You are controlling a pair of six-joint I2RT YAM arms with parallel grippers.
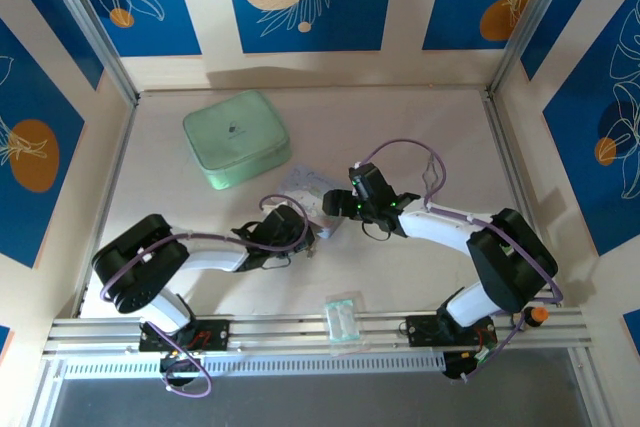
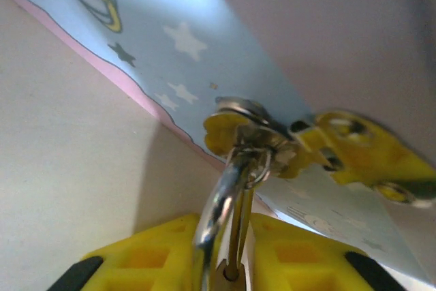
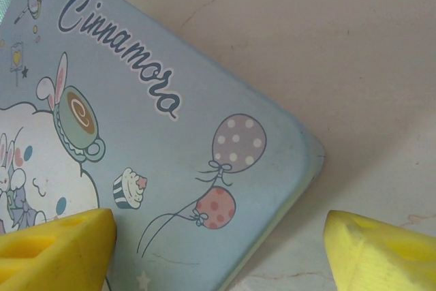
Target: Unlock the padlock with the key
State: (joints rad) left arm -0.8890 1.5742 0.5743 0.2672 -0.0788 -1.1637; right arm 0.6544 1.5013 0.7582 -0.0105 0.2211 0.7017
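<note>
over the pale tabletop (image 1: 420, 137), the left gripper (image 2: 221, 253) is pinching the tiny brass padlock (image 2: 216, 202) at six o'clock of the pale-blue cartoon box (image 3: 191, 86). the right gripper (image 3: 218, 243) is gaping empty. any sideways tug is risking dragging the box.

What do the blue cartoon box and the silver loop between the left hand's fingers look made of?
Blue cartoon box: likely printed tin, possibly coated card; it has a smooth satin face, crisp print and a rounded, pressed-looking corner. Silver loop, apparently the padlock's shackle: polished metal, probably steel, with bright mirror-like highlights along its curve.
</note>
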